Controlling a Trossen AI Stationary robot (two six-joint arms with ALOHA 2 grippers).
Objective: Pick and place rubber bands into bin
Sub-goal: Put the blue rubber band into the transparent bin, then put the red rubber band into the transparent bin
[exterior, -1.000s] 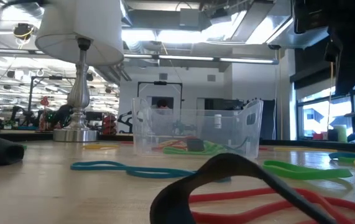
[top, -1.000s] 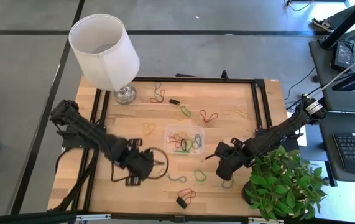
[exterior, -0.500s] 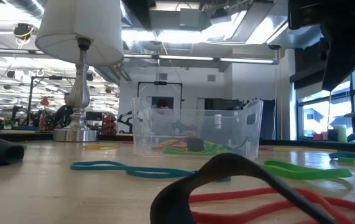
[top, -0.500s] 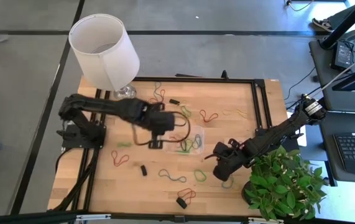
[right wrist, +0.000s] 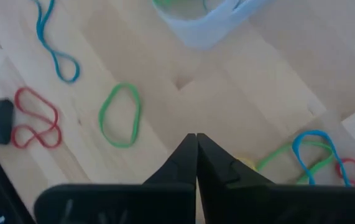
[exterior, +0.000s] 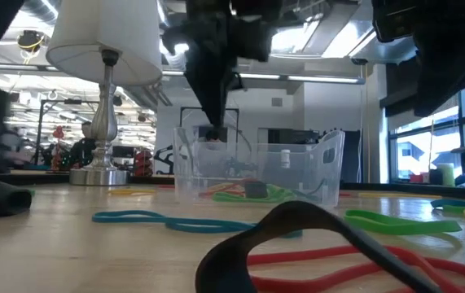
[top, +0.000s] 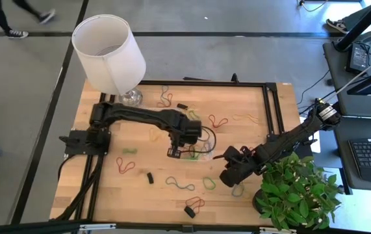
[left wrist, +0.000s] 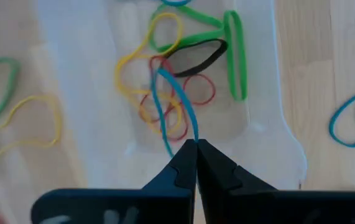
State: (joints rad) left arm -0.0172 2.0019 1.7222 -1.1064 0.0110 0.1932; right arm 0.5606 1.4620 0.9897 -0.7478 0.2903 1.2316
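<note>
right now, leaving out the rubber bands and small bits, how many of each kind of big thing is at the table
lamp: 1
clear bin: 1
potted plant: 1
robot arms: 2 (left arm, right arm)
total: 5

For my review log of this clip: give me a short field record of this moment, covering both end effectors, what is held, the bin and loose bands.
left end effector: shut on blue rubber band, above the bin
right end effector: shut, holding nothing, over bare table near the plant
bin contents: green, yellow, red and black bands
loose bands: several on the table, including a green loop
other: lamp at the far left corner
</note>
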